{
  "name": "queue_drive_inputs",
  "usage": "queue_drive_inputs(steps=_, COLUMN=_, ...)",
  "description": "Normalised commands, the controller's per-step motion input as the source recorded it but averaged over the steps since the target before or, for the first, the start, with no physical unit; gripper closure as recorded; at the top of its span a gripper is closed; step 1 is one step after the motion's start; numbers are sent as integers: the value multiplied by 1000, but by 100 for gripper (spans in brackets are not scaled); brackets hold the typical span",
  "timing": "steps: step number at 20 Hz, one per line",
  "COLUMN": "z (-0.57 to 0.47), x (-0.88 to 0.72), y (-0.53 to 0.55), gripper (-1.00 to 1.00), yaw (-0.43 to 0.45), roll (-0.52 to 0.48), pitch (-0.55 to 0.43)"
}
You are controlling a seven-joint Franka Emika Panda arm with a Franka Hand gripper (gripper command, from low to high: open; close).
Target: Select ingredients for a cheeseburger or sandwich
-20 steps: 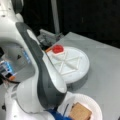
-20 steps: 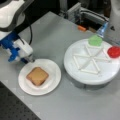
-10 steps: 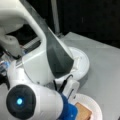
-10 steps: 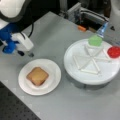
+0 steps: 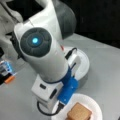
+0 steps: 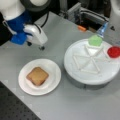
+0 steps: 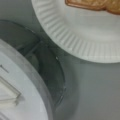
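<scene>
In a front view my white and blue arm fills most of the frame, blocking much of the round white divided tray; the tan-brown square sandwich stack lies flat on the white paper plate at bottom right. In a front view the gripper hangs above and left of the plate; the stack sits only slightly turned. A green leaf and red disc rest on the tray's rim. From the wrist view I see plate rim, stack edge and tray wall; no legible writing.

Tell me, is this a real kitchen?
Probably not: it looks like a robot lab bench. A robot arm hangs over a grey table, with toy bread on a paper plate beside a divided tray.
</scene>
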Motion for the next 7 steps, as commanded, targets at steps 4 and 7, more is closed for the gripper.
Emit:
queue_drive_inputs(steps=4, z=61, x=-439, y=467, gripper=-100, yaw=-150, roll=-436, pitch=-133)
queue_drive_inputs(steps=7, z=-8, x=-290, y=285, gripper=-100, yaw=-103, roll=-389, pitch=-106)
